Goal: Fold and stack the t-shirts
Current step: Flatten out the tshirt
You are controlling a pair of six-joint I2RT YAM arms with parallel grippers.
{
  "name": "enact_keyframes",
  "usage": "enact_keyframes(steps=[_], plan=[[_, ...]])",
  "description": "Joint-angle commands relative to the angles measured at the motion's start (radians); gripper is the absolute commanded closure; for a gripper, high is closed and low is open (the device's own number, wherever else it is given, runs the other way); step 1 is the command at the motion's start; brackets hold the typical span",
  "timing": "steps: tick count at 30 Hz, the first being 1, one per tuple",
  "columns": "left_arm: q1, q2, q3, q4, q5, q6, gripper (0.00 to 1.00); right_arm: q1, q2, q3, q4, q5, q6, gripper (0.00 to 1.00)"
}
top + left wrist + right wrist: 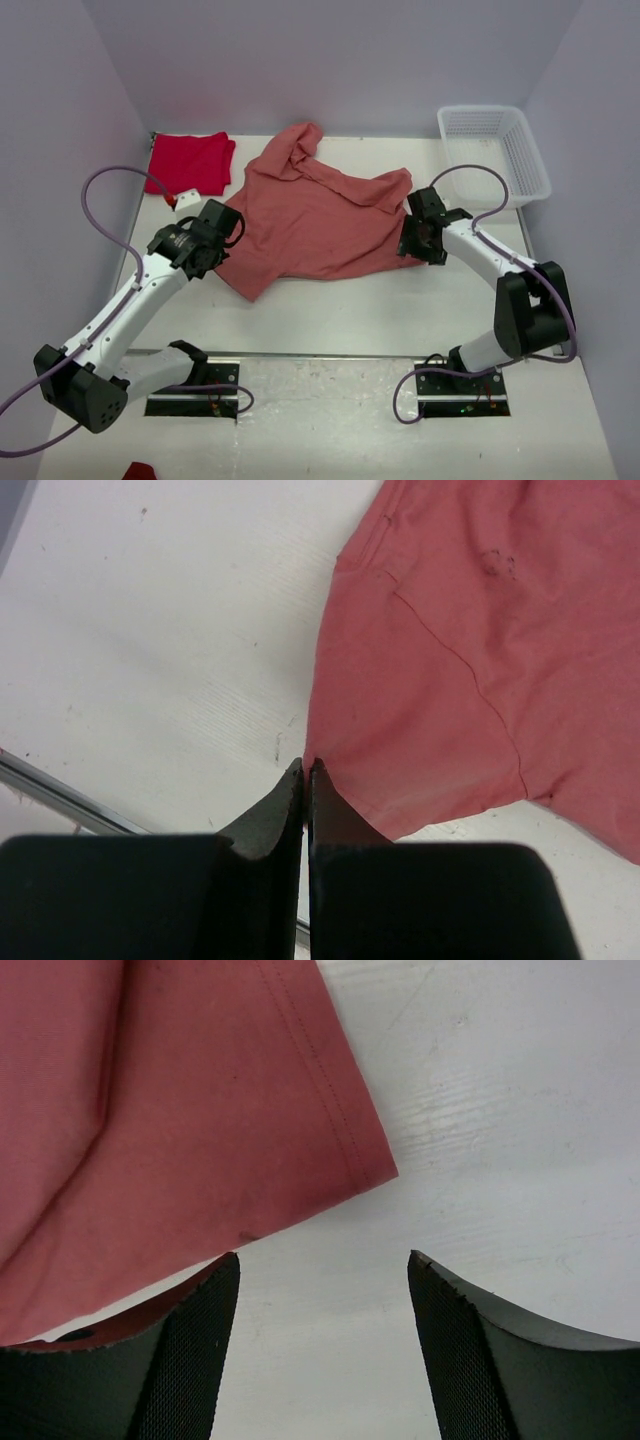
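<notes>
Salmon-pink tee (pixel 320 215) lies rumpled mid-bench (pixel 350 300). Red tee (pixel 190 162) sits folded beyond its left sleeve. Left fingers (pixel 275 820) are clenched at its left hem; cloth pinched or not, can't tell. Right fingers (pixel 200 1340) are released, spread beside its right corner.

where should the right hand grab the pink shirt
Its hemmed corner on the right side, just ahead of the right hand. The pink shirt lies flat there with bare table beside its edge, so probably come down from the right and pinch across the hem.
</notes>
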Motion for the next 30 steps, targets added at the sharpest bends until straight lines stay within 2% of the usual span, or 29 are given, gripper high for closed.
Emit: enact_keyframes(steps=[1,10,17,19,22,24,25,27,28,30], plan=[[0.013,0.0,-0.009,0.061,-0.009,0.053,1.0,-0.001,0.025,-0.015,0.039,0.038,0.052,0.31],[0.015,-0.017,-0.034,0.091,0.031,0.076,1.0,-0.051,0.097,0.018,0.039,0.014,0.04,0.34],[0.015,-0.028,-0.023,0.107,0.051,0.093,1.0,-0.054,0.177,0.074,0.032,-0.006,0.036,0.41],[0.015,-0.026,-0.022,0.108,0.057,0.096,1.0,-0.056,0.188,0.089,0.033,-0.018,0.036,0.49],[0.015,-0.022,-0.025,0.113,0.058,0.101,1.0,-0.054,0.204,0.11,0.036,-0.024,0.034,0.54],[0.015,-0.022,-0.029,0.116,0.063,0.102,1.0,-0.054,0.217,0.124,0.038,-0.026,0.031,0.67],[0.015,-0.022,-0.031,0.12,0.066,0.107,1.0,-0.054,0.22,0.129,0.038,-0.027,0.03,0.79],[0.015,-0.02,-0.034,0.124,0.066,0.109,1.0,-0.054,0.224,0.135,0.042,-0.027,0.029,0.89],[0.015,-0.022,-0.034,0.124,0.067,0.109,1.0,-0.054,0.226,0.135,0.045,-0.03,0.029,0.91],[0.015,-0.023,-0.036,0.125,0.069,0.112,1.0,-0.053,0.231,0.137,0.045,-0.032,0.031,0.89]])
